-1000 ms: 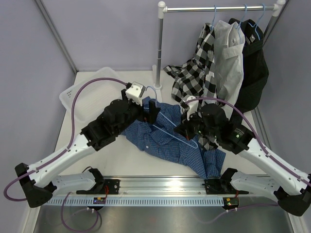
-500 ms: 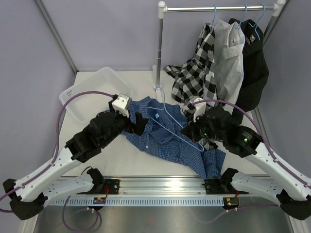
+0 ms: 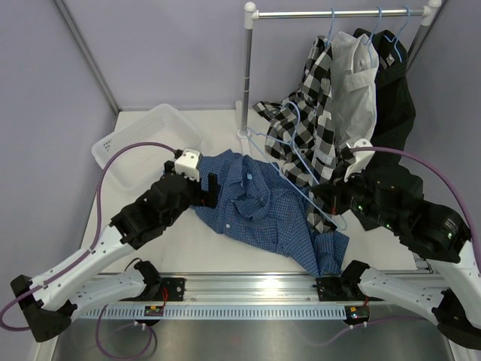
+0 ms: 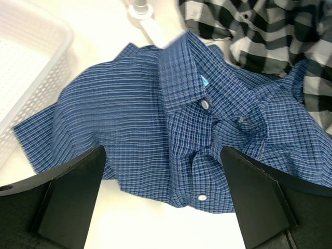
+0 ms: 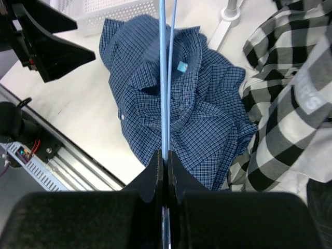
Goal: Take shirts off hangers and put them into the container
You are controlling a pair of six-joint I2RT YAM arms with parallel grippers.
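Hanger (image 5: 162, 78) clamped in right gripper (image 5: 165, 155), stretching straight ahead over blue shirt (image 5: 207, 109)

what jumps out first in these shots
A blue shirt lies crumpled on the table. Just right of it, the right pincer is shut on a bare light-blue hanger. Three more shirts hang from the rack at the back right.

My left fingers (image 4: 72, 199) are black. Blue shirt (image 3: 263, 210), desk (image 3: 180, 248) centre: small check. Hanger (image 5: 162, 78): light blue. Far-right edge: checked shirt (image 3: 301, 128), large black-and-white check; white shirt (image 3: 353, 83), plain; black shirt (image 3: 394, 113), solid. Container (image 3: 135, 143), far-left corner: white.
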